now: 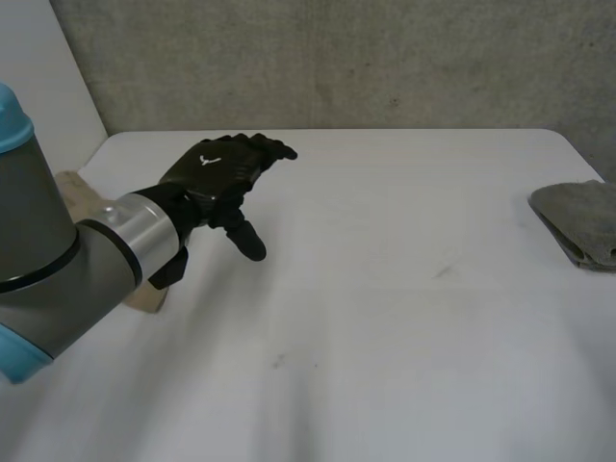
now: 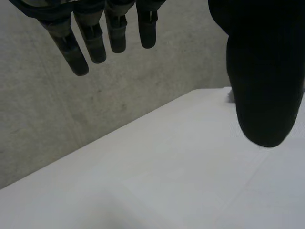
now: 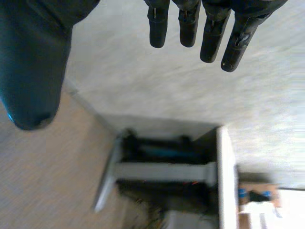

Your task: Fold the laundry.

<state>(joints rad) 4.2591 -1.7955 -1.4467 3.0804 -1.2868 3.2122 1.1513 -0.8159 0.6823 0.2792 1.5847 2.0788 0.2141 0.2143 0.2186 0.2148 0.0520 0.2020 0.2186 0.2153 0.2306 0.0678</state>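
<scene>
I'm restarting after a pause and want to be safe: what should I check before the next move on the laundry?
1. Left hand empty, fingers straight: ok.
2. Right hand empty, fingers straight: ok.
3. Grey cloth on the white table: ok, by its right edge, apparently already folded.
4. Cloth within the left hand's grasp: not ok, it lies far across the table.
5. Right hand's position relative to the cloth: cannot tell.
</scene>
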